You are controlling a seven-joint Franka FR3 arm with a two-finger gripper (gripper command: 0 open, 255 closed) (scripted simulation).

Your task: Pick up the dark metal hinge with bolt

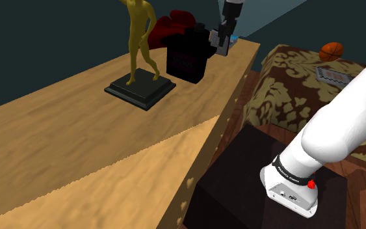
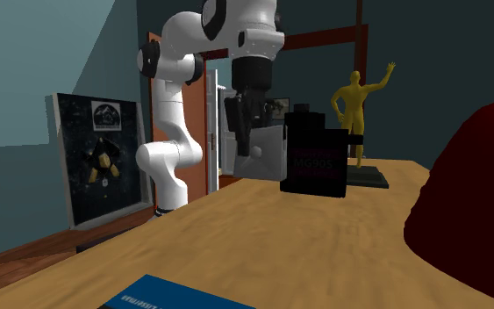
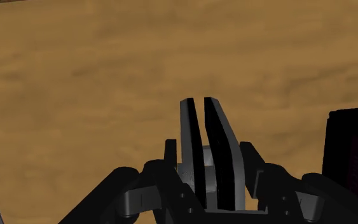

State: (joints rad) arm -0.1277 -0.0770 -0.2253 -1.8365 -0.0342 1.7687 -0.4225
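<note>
None of the lift looks done | black two-finger gripper (image 3: 201, 103) hangs over the tan wooden tabletop (image 1: 77, 149), fingers all but together, clasping nothing | grey metal hinge plate with a round bolt (image 2: 315, 158) stands just beside it, untouched | left: open, straddle, close, raise.

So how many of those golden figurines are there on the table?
1. The golden figurine stands on a dark base on the wooden table, beside the black box. The box could hide another behind it.
</note>
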